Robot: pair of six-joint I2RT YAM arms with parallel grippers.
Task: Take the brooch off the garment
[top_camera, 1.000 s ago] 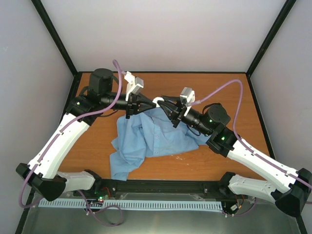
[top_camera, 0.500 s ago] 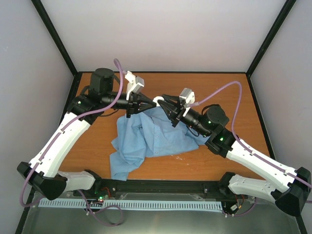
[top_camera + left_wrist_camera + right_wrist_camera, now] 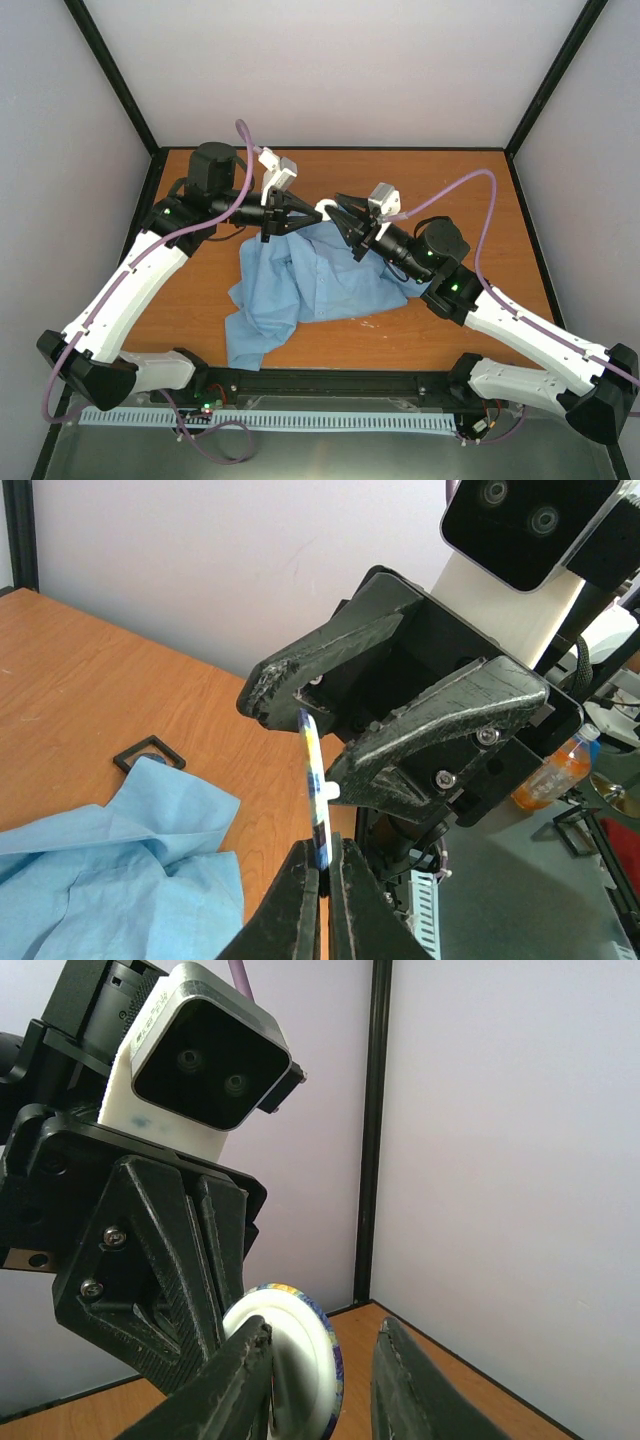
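Note:
The brooch (image 3: 316, 780) is off the garment and held in the air, a small disc with a white back and a blue and yellow rim. My left gripper (image 3: 323, 845) is shut on its lower edge. My right gripper (image 3: 323, 1328) stands open around the brooch (image 3: 300, 1345), one finger by its white back, the other apart from its face. In the top view both grippers, left (image 3: 303, 214) and right (image 3: 338, 205), meet at the brooch (image 3: 324, 206) above the garment's far edge. The garment (image 3: 320, 280), a crumpled light blue shirt, lies on the table.
The wooden table (image 3: 500, 200) is walled on three sides with black corner posts (image 3: 555, 75). A small black loop (image 3: 148, 755) lies by the shirt's edge (image 3: 110, 870). A white cable tray (image 3: 300, 420) runs along the near edge.
The right gripper's jaws have widened around the brooch. Both grippers have hardly moved; the left keeps its grip.

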